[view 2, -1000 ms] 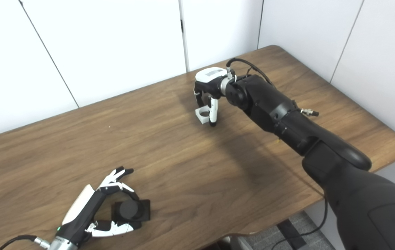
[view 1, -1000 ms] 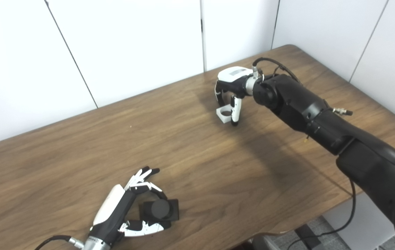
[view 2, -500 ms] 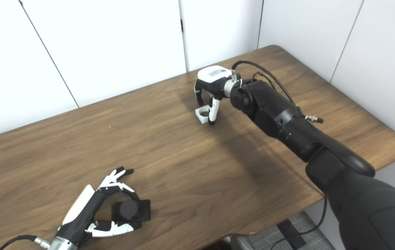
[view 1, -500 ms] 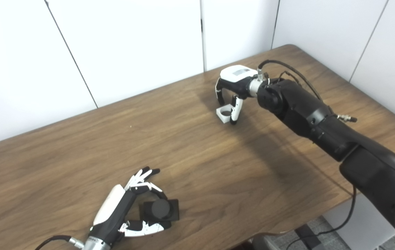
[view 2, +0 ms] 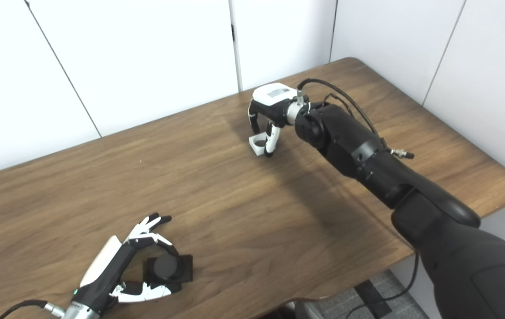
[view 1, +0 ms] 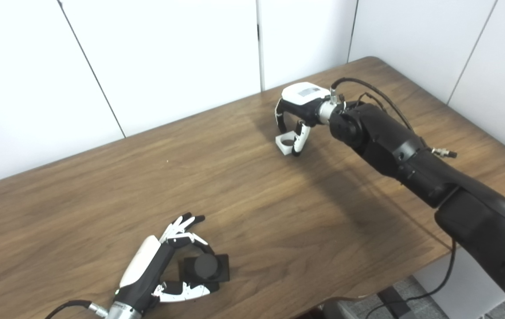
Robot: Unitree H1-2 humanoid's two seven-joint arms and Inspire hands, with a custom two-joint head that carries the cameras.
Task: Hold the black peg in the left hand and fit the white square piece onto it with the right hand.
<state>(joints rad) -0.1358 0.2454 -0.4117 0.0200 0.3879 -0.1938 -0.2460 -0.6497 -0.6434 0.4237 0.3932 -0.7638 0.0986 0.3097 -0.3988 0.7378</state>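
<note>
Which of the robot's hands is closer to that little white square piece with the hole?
The right hand: its fingers curl down around the white square piece. The left hand is far off at the table's near edge, cupped around the black peg.

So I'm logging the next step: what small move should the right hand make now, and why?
Probably close the right hand on the white piece and lift it. Its fingers curl down around the piece, which seems to sit on the table, far from the black peg. The left hand already cups the peg near the front edge.
</note>
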